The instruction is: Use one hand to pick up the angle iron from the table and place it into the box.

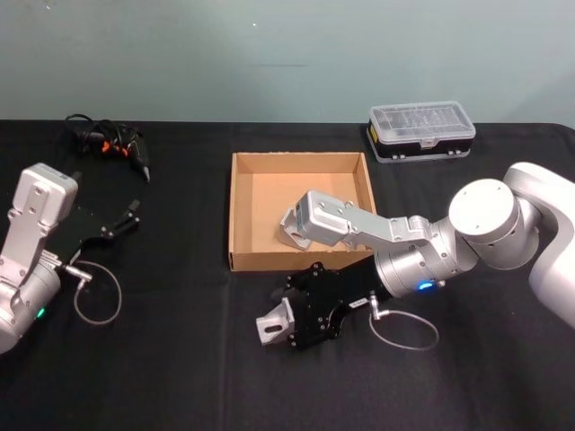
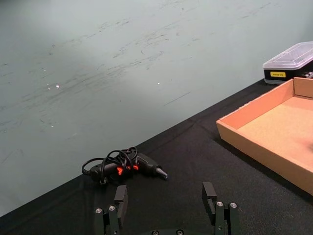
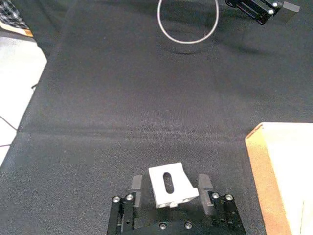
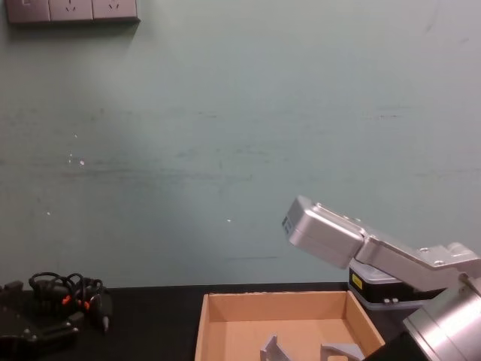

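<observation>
Flanking angle iron (image 3: 168,185), right tool (image 3: 170,192), box (image 3: 259,166) beside

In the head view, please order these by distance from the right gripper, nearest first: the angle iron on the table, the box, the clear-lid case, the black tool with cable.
From the right gripper:
1. Angle iron, between its jaws.
2. Box, just behind it.
3. Case, at the far right edge of the table.
4. Black tool, far left corner.

A pale green wall (image 4: 240,135) rises behind the black counter (image 1: 180,377). Grey wall sockets (image 4: 71,10) sit high up. Pale floor (image 3: 17,93) shows beside it.
</observation>
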